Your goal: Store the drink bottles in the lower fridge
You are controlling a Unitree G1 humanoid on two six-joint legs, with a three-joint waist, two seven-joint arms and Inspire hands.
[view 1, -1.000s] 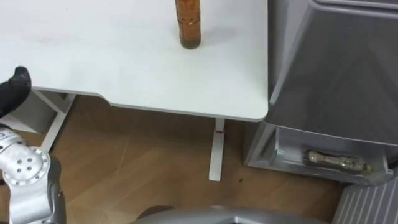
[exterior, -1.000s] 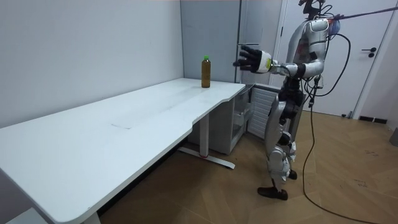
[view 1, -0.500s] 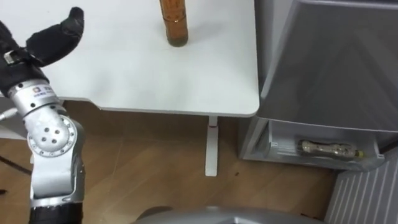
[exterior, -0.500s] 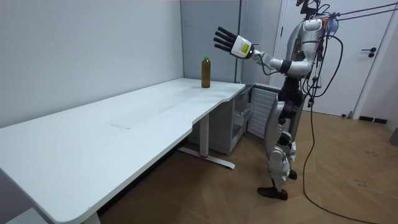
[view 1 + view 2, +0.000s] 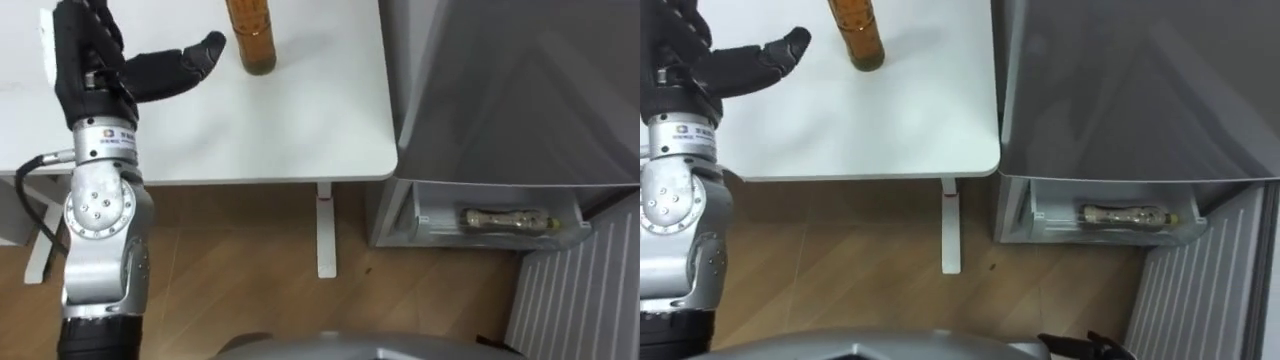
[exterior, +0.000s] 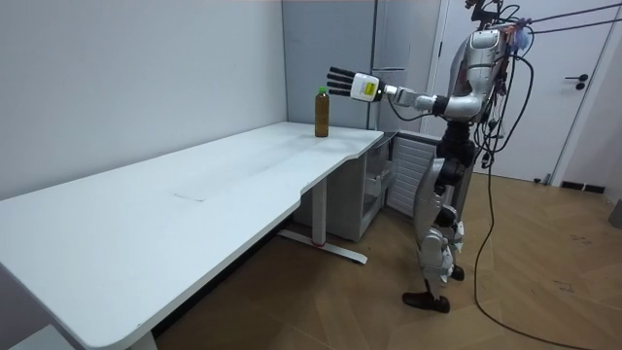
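On the worktop (image 5: 300, 130), at its end toward the fridge (image 5: 500, 90), the amber bottle (image 5: 249, 40) stands upright with its long axis vertical and its green cap on top. We see it free of any grasp, back from the worktop's front edge.

On the side of the bottle away from the fridge, the left robot hand (image 5: 95, 70) hovers above the worktop with its fingers straight and spread, holding nothing. Its thumb (image 5: 190, 58) points toward the fridge and ends just beside the bottle, apart from it. From the room view we judge the palm to hang at about cap height rather than at the bottle's body.

So the bottle lies fridge-ward of the left robot hand. We judge that the hand must lower and slide toward the fridge until the upright body sits between thumb and fingers, then wrap around it sideways. A push from the thumb could tip the bottle toward the fridge.

Low in the fridge, an open compartment (image 5: 420, 215) already holds a second bottle (image 5: 503, 218) lying on its side, its length running along the fridge front.
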